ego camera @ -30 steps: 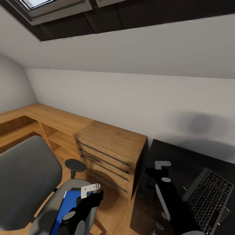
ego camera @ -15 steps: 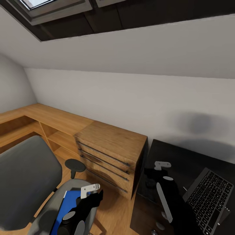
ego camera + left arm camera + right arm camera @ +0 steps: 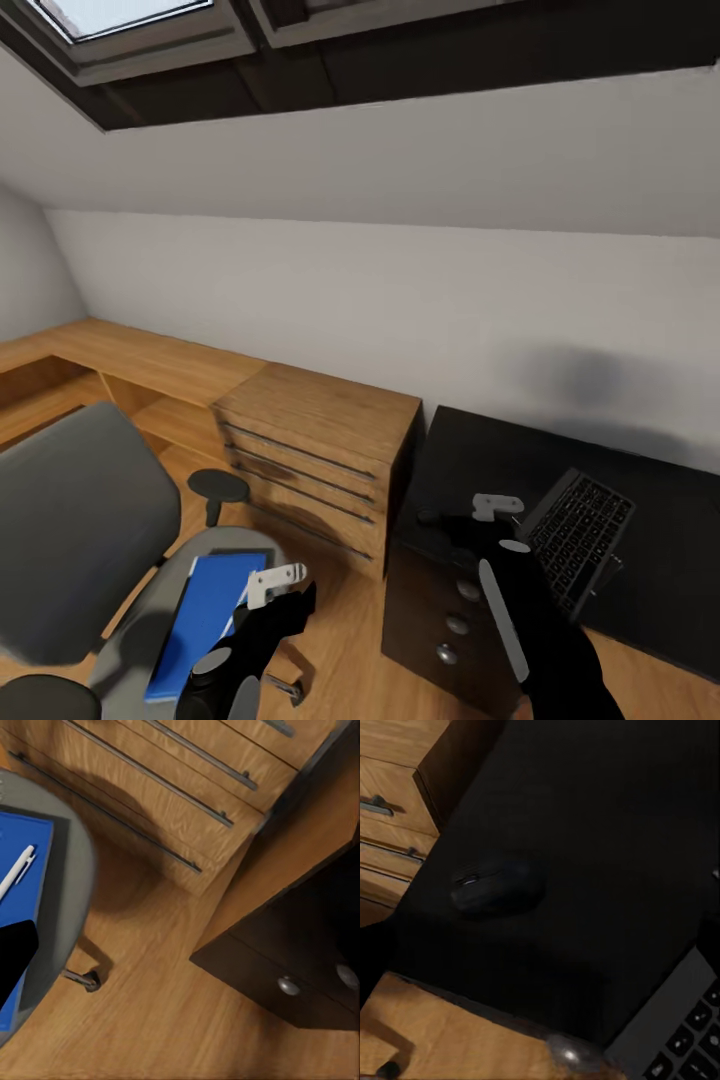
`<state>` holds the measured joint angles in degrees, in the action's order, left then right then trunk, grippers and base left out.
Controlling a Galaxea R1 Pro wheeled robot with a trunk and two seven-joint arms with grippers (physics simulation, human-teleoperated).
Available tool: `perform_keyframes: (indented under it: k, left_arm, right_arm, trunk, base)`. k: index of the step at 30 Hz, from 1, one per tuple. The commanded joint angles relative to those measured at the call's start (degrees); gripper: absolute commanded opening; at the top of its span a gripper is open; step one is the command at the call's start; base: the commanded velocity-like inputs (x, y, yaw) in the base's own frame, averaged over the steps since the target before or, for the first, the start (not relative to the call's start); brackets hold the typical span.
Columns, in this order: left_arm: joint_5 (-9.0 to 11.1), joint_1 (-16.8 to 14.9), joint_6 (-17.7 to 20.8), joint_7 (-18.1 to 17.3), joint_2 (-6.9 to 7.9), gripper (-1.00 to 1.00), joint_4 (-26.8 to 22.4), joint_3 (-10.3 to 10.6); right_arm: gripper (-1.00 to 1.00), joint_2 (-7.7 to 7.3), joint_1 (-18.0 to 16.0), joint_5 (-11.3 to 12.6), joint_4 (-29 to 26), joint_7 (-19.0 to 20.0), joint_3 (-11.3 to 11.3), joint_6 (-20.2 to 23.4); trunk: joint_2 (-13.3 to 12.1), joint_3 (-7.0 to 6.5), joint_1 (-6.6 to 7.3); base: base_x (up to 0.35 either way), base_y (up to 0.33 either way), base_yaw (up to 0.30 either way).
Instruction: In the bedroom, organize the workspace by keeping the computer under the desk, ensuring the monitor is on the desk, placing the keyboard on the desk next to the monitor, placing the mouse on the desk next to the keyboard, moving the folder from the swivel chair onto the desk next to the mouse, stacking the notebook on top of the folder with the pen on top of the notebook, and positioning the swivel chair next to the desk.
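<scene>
Camera pulled back; folder (image 3: 205,620) with pen (image 3: 15,874) lies on chair (image 3: 90,540), mouse (image 3: 495,886) on desk (image 3: 640,540). Both grippers' finger state: cannot tell. Lifting carelessly, pen probably rolls off.

Black desk (image 3: 470,470) at 4 o'clock in the head view, bearing the keyboard (image 3: 575,535) and, near its left corner, the mouse (image 3: 496,886). Swivel chair (image 3: 85,520) at 8 o'clock; blue folder (image 3: 205,620) flat on its seat, pen (image 3: 16,872) on the folder. Wood floor (image 3: 165,1020) between them.
</scene>
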<state>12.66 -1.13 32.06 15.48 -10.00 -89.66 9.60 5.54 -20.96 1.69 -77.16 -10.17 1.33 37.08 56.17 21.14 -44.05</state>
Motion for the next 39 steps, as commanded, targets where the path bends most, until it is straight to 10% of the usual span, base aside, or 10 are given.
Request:
perform_keyframes:
  k: [1,23,39]
  left_arm:
    - [0.6,-0.03,0.19,0.51,0.0,1.0,-0.08,0.06]
    - [0.6,-0.05,0.19,0.51,0.0,1.0,-0.08,0.06]
    - [0.55,-0.05,0.19,0.51,0.0,1.0,-0.08,0.06]
  right_arm:
    - [1.0,-0.01,-0.04,0.22,-0.06,-0.38,0.08,0.28]
    - [1.0,0.0,-0.04,0.25,0.0,-0.38,0.08,0.18]
    - [1.0,0.0,-0.04,0.31,0.13,-0.36,0.08,0.1]
  trunk:
    - [0.05,0.07,0.03]
    - [0.05,0.07,0.03]
    - [0.05,0.07,0.03]
  base:
    - [-0.336,0.0,-0.015]
    - [-0.332,0.0,-0.002]
    - [-0.038,0.0,-0.061]
